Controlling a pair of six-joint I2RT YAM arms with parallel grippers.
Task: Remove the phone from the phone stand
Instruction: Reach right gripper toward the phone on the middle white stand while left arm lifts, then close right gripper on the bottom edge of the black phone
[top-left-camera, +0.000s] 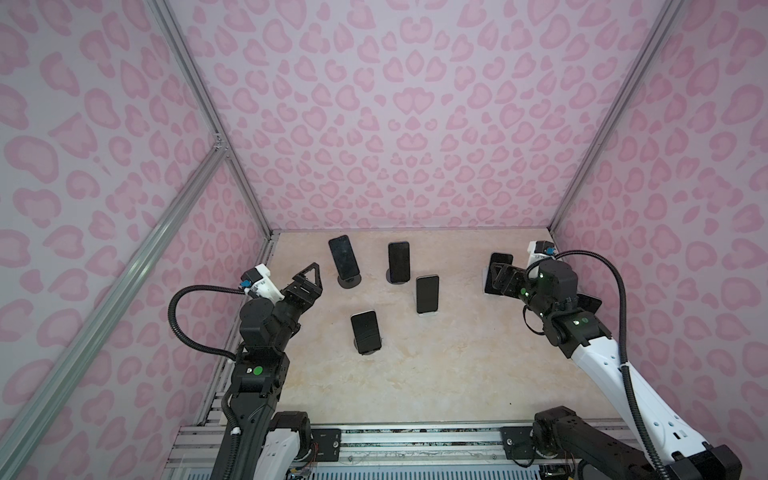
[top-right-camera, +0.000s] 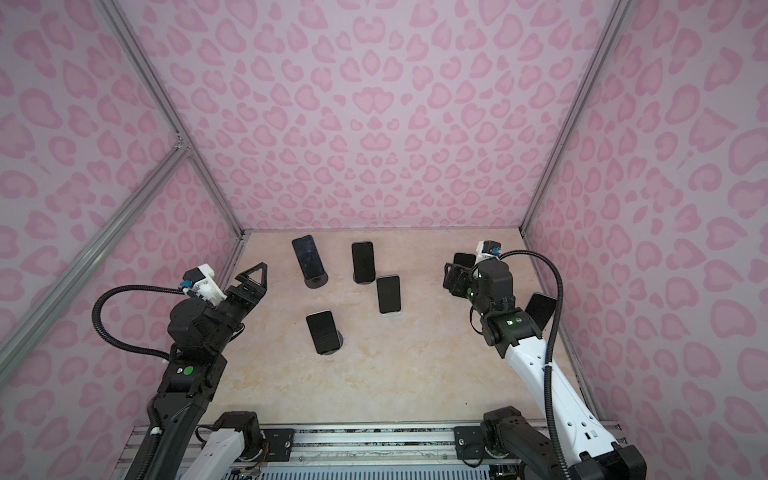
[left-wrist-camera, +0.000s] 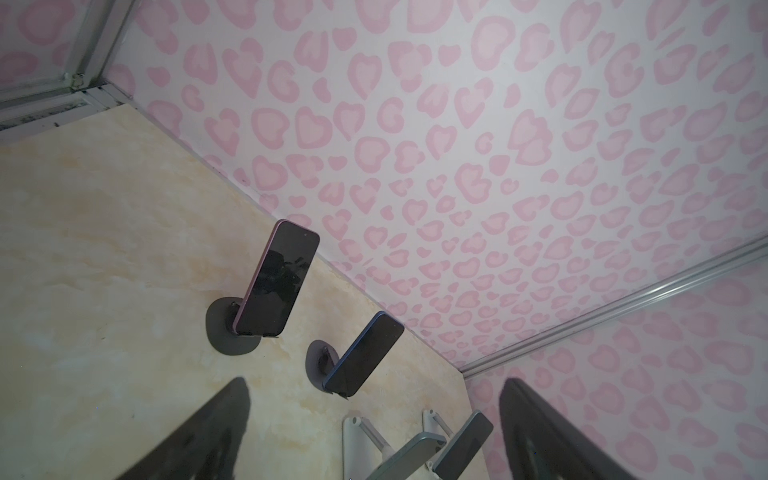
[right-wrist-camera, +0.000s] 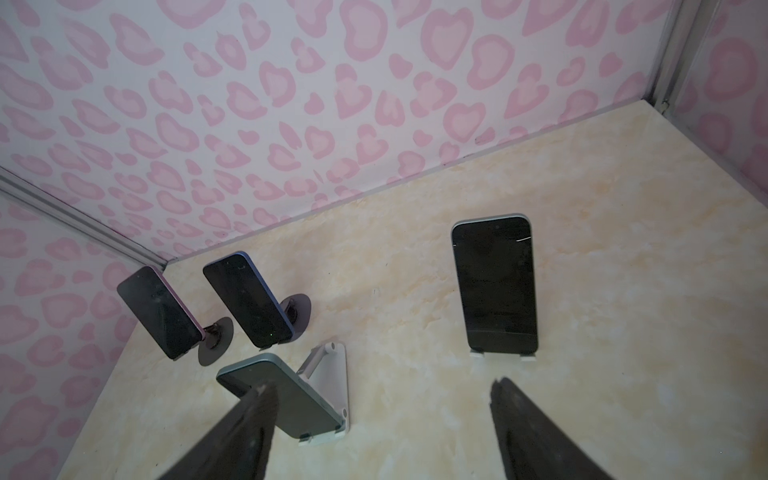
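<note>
Several dark-screened phones lean on stands on the beige table. My right gripper (top-left-camera: 496, 277) (top-right-camera: 451, 276) is open near the back right, close in front of a phone (top-left-camera: 498, 259) on a white stand (right-wrist-camera: 503, 356). In the right wrist view that phone (right-wrist-camera: 494, 282) stands upright just beyond my open right gripper (right-wrist-camera: 384, 382), with nothing between the fingers (right-wrist-camera: 536, 436). My left gripper (top-left-camera: 309, 272) (left-wrist-camera: 374, 384) hovers open and empty at the left. It points toward a pink-edged phone (top-left-camera: 344, 257) (left-wrist-camera: 276, 278) on a round black stand (top-left-camera: 348, 281).
A blue-edged phone (top-left-camera: 399, 262), a teal one (top-left-camera: 427, 294) (right-wrist-camera: 282, 399) on a white stand, and a nearer phone (top-left-camera: 365, 331) occupy the middle. Another phone (top-right-camera: 540, 307) stands behind my right arm by the right wall. Pink patterned walls enclose three sides.
</note>
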